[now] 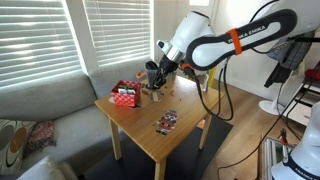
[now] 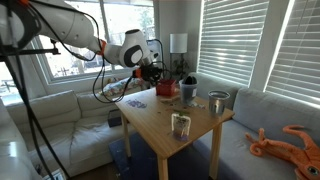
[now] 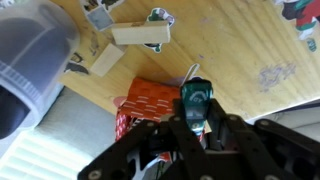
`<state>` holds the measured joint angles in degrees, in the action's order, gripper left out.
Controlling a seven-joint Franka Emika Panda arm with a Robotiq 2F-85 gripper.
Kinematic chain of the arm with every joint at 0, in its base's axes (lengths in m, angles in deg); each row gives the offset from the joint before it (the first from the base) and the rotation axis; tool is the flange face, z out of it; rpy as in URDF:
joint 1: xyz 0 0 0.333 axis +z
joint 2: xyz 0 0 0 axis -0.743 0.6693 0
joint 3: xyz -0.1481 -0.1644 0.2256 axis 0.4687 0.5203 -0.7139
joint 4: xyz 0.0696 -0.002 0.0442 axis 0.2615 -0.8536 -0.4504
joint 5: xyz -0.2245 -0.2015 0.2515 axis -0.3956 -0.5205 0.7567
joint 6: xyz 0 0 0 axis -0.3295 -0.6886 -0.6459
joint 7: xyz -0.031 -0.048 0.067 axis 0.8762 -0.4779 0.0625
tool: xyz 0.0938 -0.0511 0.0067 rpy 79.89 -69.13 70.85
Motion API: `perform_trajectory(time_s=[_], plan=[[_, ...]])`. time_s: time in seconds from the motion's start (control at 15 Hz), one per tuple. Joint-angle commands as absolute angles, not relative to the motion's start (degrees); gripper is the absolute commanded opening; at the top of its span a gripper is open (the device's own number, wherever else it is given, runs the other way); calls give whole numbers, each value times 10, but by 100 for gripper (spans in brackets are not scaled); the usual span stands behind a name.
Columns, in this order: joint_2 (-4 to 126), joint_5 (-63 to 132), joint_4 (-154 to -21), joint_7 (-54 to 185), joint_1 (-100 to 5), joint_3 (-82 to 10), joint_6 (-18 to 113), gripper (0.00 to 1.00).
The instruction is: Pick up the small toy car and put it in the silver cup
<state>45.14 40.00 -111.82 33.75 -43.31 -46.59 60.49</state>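
My gripper [image 3: 197, 118] is shut on the small toy car, a green car held between the fingertips. In the wrist view it hangs above a red patterned box [image 3: 150, 100]. In both exterior views the gripper [image 1: 160, 68] [image 2: 150, 72] is over the far part of the wooden table. The silver cup [image 2: 218, 100] stands upright near the table's edge, beyond the dark cup [image 2: 188, 90] and well apart from the gripper. A blurred grey cup [image 3: 30, 50] fills the upper left of the wrist view; I cannot tell which cup it is.
The red box [image 2: 167, 88] [image 1: 125, 95] sits beside the dark cup. A glass jar [image 2: 181, 124] stands near the table's front. A card pack [image 1: 166, 122] lies on the wooden table [image 1: 185, 135]. White blocks [image 3: 140, 35] lie on the tabletop. Sofas border the table.
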Motion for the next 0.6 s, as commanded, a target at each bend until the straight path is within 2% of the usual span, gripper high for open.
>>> perform_trajectory(time_s=[0.0,0.27,0.33,0.53], plan=[[431,398,-1128,344,-429,-459,604,29],[400,397,-1155,350,-427,-454,605,29],[401,398,-1157,350,-427,-454,606,7],[380,396,-1153,376,-431,-450,638,7]])
